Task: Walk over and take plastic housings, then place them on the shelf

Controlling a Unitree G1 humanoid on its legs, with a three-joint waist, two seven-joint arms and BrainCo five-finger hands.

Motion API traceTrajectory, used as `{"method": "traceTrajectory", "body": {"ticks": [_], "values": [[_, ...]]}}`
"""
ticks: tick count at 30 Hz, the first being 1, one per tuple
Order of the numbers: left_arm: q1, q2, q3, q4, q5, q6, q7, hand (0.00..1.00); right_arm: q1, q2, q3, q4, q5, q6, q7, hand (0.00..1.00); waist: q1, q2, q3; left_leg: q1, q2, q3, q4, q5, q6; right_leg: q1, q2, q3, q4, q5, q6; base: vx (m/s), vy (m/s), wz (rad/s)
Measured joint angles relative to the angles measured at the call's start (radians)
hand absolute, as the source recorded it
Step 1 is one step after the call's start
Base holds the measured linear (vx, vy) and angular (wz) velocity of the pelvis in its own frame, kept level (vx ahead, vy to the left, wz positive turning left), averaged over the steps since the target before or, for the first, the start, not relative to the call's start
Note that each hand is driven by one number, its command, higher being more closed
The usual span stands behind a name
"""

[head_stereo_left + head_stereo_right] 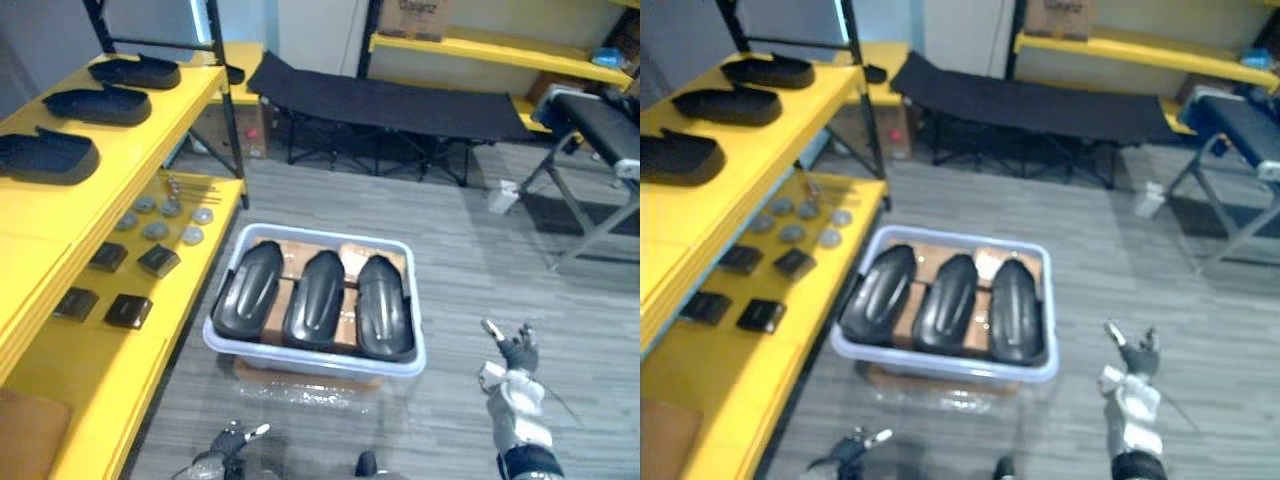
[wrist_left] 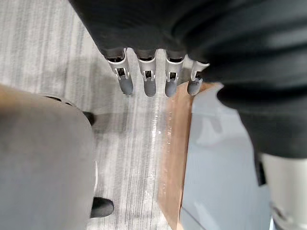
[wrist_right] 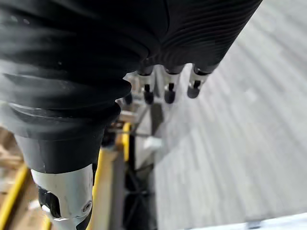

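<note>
Approach step, by my judgement: my left hand (image 1: 235,440) and right hand (image 1: 515,355) hang slack-fingered and empty, short of the near rim of the pale plastic tub (image 1: 310,362), so I must next close in on the three black moulded plastic housings (image 1: 320,298) lying side by side inside it, bound for the yellow metal shelf (image 1: 60,200).

Bin (image 1: 312,362) on floor (image 1: 480,230), ahead of left hand (image 1: 225,445) fingers, left of right hand (image 1: 518,355) fingers. Three housings (image 1: 318,298) side by side inside. Shelf (image 1: 60,210) left of all.
</note>
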Motion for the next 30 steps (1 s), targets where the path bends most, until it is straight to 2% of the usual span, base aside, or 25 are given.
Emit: {"method": "traceTrajectory", "body": {"ticks": [5, 8, 12, 14, 15, 19, 22, 28, 30], "values": [[-0.002, 0.007, -0.001, -0.019, 0.042, 0.001, -0.002, 0.00, 0.000, 0.007, 0.003, 0.062, -0.020, 0.018, -0.043, 0.00, 0.021, 0.006, 0.004, -0.050, 0.015, -0.036, 0.076, -0.034, 0.002, -0.003, 0.009, -0.021, 0.022, -0.001, -0.001, -0.03, 0.020, 0.18], [-0.006, 0.015, -0.003, -0.018, 0.043, 0.002, -0.002, 0.00, -0.002, 0.007, 0.006, 0.089, -0.034, 0.021, -0.068, 0.00, 0.024, 0.011, 0.008, -0.088, 0.014, -0.065, 0.114, -0.044, 0.005, -0.008, 0.010, -0.041, 0.022, -0.002, -0.002, -0.03, 0.005, 0.26], [0.000, 0.041, -0.005, -0.015, 0.069, 0.021, -0.003, 0.00, -0.044, 0.007, 0.024, 0.109, -0.079, 0.060, -0.151, 0.00, 0.045, 0.015, 0.039, -0.147, 0.014, -0.083, 0.165, -0.052, 0.006, -0.036, 0.013, -0.050, 0.026, -0.007, -0.007, -0.06, -0.014, 0.12], [0.011, 0.041, -0.008, -0.014, 0.072, 0.036, -0.003, 0.00, -0.052, 0.007, 0.023, 0.115, -0.079, 0.069, -0.176, 0.00, 0.046, 0.021, 0.051, -0.175, 0.014, -0.110, 0.191, -0.053, 0.006, -0.042, 0.016, -0.072, 0.028, -0.007, -0.007, -0.04, -0.014, 0.27], [0.014, 0.042, -0.009, -0.013, 0.072, 0.037, -0.003, 0.00, -0.056, 0.008, 0.026, 0.119, -0.079, 0.090, -0.183, 0.00, 0.055, 0.019, 0.059, -0.175, 0.015, -0.114, 0.195, -0.053, 0.006, -0.041, 0.018, -0.074, 0.032, -0.009, -0.010, -0.03, -0.007, 0.19], [0.010, 0.045, -0.015, -0.017, 0.065, 0.028, -0.008, 0.00, -0.095, 0.008, 0.029, 0.130, -0.078, 0.099, -0.209, 0.00, 0.076, 0.017, 0.089, -0.198, 0.012, -0.136, 0.216, -0.053, 0.006, -0.047, 0.015, -0.091, 0.057, -0.028, -0.011, -0.05, -0.002, 0.15], [-0.001, 0.051, -0.029, -0.018, 0.062, 0.001, -0.008, 0.00, -0.146, 0.001, 0.028, 0.131, -0.078, 0.099, -0.236, 0.00, 0.077, 0.021, 0.109, -0.242, 0.004, -0.143, 0.223, -0.047, 0.007, -0.093, 0.007, -0.093, 0.076, -0.034, -0.016, -0.07, 0.012, 0.05], [-0.029, 0.053, -0.037, -0.035, 0.023, -0.010, -0.007, 0.00, -0.236, -0.040, 0.022, 0.130, -0.077, 0.108, -0.284, 0.00, 0.085, 0.027, 0.180, -0.263, -0.013, -0.148, 0.209, -0.025, 0.014, -0.127, -0.007, -0.097, 0.092, -0.033, -0.012, 0.01, 0.010, 0.05], [-0.037, 0.053, -0.041, -0.041, 0.003, -0.017, -0.006, 0.00, -0.271, -0.064, 0.022, 0.126, -0.078, 0.127, -0.292, 0.00, 0.087, 0.023, 0.203, -0.263, -0.018, -0.149, 0.202, -0.020, 0.014, -0.130, -0.009, -0.097, 0.092, -0.033, -0.012, 0.04, -0.005, 0.02]]}}
